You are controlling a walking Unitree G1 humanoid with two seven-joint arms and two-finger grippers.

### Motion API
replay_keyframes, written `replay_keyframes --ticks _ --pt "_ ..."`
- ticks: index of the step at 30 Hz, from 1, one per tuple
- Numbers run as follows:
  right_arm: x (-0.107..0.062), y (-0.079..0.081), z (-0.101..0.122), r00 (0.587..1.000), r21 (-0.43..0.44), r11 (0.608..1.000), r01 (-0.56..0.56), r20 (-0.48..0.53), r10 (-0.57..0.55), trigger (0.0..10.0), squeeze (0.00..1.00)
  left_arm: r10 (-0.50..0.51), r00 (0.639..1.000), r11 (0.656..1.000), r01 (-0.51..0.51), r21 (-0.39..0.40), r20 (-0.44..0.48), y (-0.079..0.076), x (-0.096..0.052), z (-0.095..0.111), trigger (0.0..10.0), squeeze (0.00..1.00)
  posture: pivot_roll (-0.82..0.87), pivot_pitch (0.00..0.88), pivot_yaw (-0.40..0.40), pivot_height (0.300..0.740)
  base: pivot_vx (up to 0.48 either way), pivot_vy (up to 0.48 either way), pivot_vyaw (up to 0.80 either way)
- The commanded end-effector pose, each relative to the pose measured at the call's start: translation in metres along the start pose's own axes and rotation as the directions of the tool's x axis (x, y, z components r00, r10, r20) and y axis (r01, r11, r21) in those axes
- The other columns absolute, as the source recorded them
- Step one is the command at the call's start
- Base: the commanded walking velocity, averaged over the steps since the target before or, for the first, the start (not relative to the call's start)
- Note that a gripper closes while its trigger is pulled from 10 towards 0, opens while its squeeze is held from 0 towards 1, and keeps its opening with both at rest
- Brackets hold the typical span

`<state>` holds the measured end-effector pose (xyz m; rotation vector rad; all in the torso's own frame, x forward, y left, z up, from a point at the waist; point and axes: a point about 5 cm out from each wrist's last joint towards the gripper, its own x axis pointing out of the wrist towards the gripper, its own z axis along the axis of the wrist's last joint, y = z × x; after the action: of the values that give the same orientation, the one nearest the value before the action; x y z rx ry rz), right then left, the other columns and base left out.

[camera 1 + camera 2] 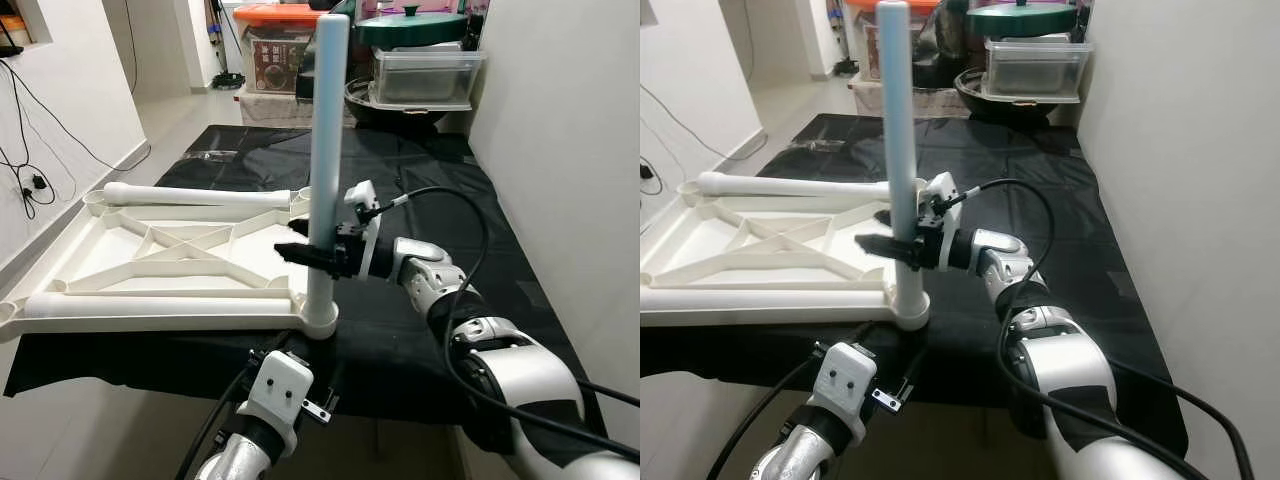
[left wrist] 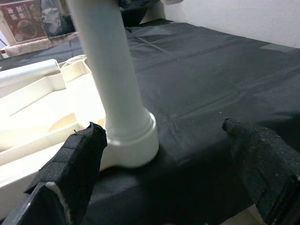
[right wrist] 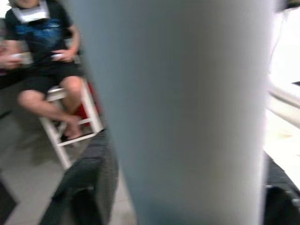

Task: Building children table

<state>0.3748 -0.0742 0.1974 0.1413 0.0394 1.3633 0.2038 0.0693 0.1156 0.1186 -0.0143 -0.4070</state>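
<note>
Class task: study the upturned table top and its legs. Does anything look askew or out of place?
Only one leg stands upright, in the near corner socket, held by the right end effector. Two more legs lie loose along the edges of the upturned table top, not fitted. Nothing looks damaged.

Even, diffuse indoor light; head views sharp. White tabletop (image 1: pixel 150 255) nearly overexposed at left, black cloth (image 1: pixel 420 200) holds detail. Right wrist view soft: upright leg (image 3: pixel 183 108) blurred up close, seated person (image 3: pixel 42 56) behind motion-smeared.
</note>
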Motion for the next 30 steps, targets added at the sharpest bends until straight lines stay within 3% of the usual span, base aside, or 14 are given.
replay_keyframes --ticks 1,10,12,15,17,18,19,20,21,22,23,25,29,30 --pt "0.007 0.004 -0.006 0.999 -0.009 1.000 -0.025 -0.022 0.024 0.0 0.00 -0.005 1.000 1.000 0.005 0.001 -0.015 -0.001 -0.001 -0.003 10.0 0.00 0.08 0.000 -0.022 0.740 0.000 0.000 0.00" --pt "0.011 -0.013 -0.009 0.935 -0.069 0.935 0.348 -0.050 -0.351 0.0 0.00 -0.003 1.000 1.000 0.003 0.001 -0.014 -0.001 0.000 -0.002 10.0 0.00 0.08 0.000 -0.024 0.740 0.000 0.000 0.00" --pt "-0.001 -0.028 -0.009 0.772 -0.055 0.772 0.633 -0.039 -0.635 0.0 0.00 -0.004 1.000 1.000 0.004 0.001 -0.015 -0.001 0.000 -0.002 10.0 0.00 0.08 0.000 -0.024 0.740 0.000 0.000 0.00" --pt "-0.005 -0.032 -0.009 0.710 -0.056 0.711 0.701 -0.037 -0.703 0.0 0.00 -0.004 1.000 1.000 0.004 0.001 -0.015 -0.001 0.000 -0.002 10.0 0.00 0.08 0.000 -0.024 0.740 0.000 0.000 0.00" --pt "-0.037 -0.047 -0.011 0.380 0.003 0.380 0.925 -0.030 -0.924 0.0 0.00 -0.006 1.000 1.000 0.006 0.001 -0.016 -0.001 -0.001 -0.002 10.0 0.00 0.08 0.000 -0.019 0.740 0.000 0.000 0.00" --pt "-0.037 -0.047 -0.011 0.380 0.003 0.380 0.925 -0.030 -0.924 0.0 0.00 -0.006 1.000 1.000 0.006 0.001 -0.016 -0.001 -0.001 -0.002 10.0 0.00 0.08 0.000 -0.019 0.740 0.000 0.000 0.00" --pt "-0.053 -0.051 -0.014 0.208 0.053 0.206 0.977 -0.038 -0.977 0.0 0.00 -0.006 1.000 1.000 0.006 0.001 -0.016 -0.001 -0.001 -0.002 10.0 0.00 0.08 0.000 -0.019 0.740 0.000 0.000 0.00" --pt "-0.053 -0.051 -0.014 0.208 0.053 0.206 0.977 -0.038 -0.977 0.0 0.00 -0.006 1.000 1.000 0.006 0.001 -0.016 -0.001 -0.001 -0.002 10.0 0.00 0.08 0.000 -0.019 0.740 0.000 0.000 0.00" --pt "-0.066 -0.052 -0.017 0.057 0.098 0.051 0.994 -0.055 -0.997 0.0 0.00 -0.007 1.000 1.000 0.007 0.001 -0.017 -0.001 -0.001 -0.002 10.0 0.00 0.08 0.000 -0.019 0.740 0.000 0.000 0.00" --pt "-0.073 -0.052 -0.019 -0.026 0.125 -0.034 0.992 -0.066 -0.997 0.0 0.00 -0.008 1.000 1.000 0.008 0.001 -0.017 0.000 -0.001 -0.002 10.0 0.00 0.08 0.000 -0.019 0.740 0.000 0.000 0.00" --pt "-0.073 -0.052 -0.019 -0.026 0.125 -0.034 0.992 -0.066 -0.997 0.0 0.00 -0.008 1.000 1.000 0.008 0.001 -0.017 0.000 -0.001 -0.002 10.0 0.00 0.08 0.000 -0.019 0.740 0.000 0.000 0.00" --pt "-0.078 -0.051 -0.024 -0.127 0.181 -0.142 0.973 -0.096 -0.987 0.0 0.00 -0.009 1.000 1.000 0.009 0.001 -0.018 -0.001 -0.001 -0.003 10.0 0.00 0.08 0.000 -0.019 0.740 0.000 0.000 0.00" --pt "-0.073 -0.049 -0.025 -0.155 0.198 -0.173 0.965 -0.101 -0.983 0.0 0.00 -0.011 1.000 1.000 0.011 0.001 -0.018 -0.001 0.000 -0.003 10.0 0.00 0.08 0.000 -0.019 0.740 0.000 0.000 0.00" --pt "-0.064 -0.048 -0.024 -0.119 0.197 -0.135 0.971 -0.090 -0.989 0.0 0.00 -0.011 1.000 1.000 0.011 0.001 -0.018 -0.001 0.000 -0.003 10.0 0.00 0.08 0.000 -0.019 0.740 0.000 0.000 0.00"
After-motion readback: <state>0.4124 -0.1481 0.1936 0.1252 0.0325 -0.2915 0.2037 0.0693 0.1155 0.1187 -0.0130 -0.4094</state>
